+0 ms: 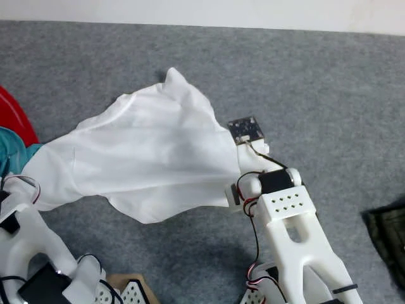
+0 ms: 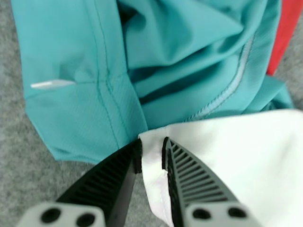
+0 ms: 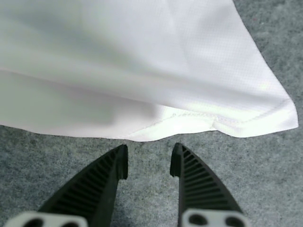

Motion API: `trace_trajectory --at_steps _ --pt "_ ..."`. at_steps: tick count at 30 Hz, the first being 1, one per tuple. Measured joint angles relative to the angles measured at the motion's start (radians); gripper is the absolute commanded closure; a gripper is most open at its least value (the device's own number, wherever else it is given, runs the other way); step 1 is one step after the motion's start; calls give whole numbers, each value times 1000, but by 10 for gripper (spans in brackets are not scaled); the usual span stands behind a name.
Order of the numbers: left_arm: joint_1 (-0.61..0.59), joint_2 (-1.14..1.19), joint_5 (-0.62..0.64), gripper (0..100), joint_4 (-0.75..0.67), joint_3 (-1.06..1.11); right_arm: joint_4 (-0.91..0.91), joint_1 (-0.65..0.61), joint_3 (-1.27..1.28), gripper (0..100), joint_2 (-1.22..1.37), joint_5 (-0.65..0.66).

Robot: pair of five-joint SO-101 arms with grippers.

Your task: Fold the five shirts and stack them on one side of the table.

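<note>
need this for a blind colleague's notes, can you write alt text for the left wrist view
The left arm's black ribbed jaws are closing on the hemmed corner of a white fabric shirt. Just beyond lies a crumpled teal fabric shirt, with a strip of red fabric past it and grey carpet-like table surface beside them.

Robotics lab bench: grey felt tabletop [image 1: 329, 76], white wall [image 1: 253, 9], bare-wired arm [image 1: 288, 209]
</note>
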Motion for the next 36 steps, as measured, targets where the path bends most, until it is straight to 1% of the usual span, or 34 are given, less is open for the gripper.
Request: trace_trajectory --at_steps 3,5,8,11,15,18,20,22,23,25,28,30,32,34,36 --pt "3 0 0 999 -37 34 0 0 0 842 0 0" --pt "8 0 0 987 -86 63 0 0 0 842 0 0" --pt "6 0 0 995 -183 106 0 0 0 842 0 0" --pt "8 -2 -2 994 -238 117 0 0 0 842 0 0" --pt "18 -9 -2 994 -253 118 0 0 0 844 0 0" --pt "63 -9 -2 994 -244 112 0 -2 0 899 0 0" --pt "95 -9 -2 994 -198 80 0 -44 0 926 0 0" --pt "133 -9 -2 994 -135 35 0 -133 0 925 0 0" --pt "150 -9 8 994 -101 8 0 -192 0 925 0 0" --pt "172 -9 64 994 -25 -54 0 -325 0 925 0 3" --pt "178 -9 150 992 100 -187 -5 -523 0 920 0 58" --pt "184 -9 181 992 189 -288 -21 -623 0 866 0 95" --pt "198 -9 199 992 272 -384 -55 -686 0 765 0 117" --pt "213 -9 219 991 331 -463 -100 -713 21 669 0 129" --pt "229 -9 238 991 374 -525 -160 -720 66 631 0 150"
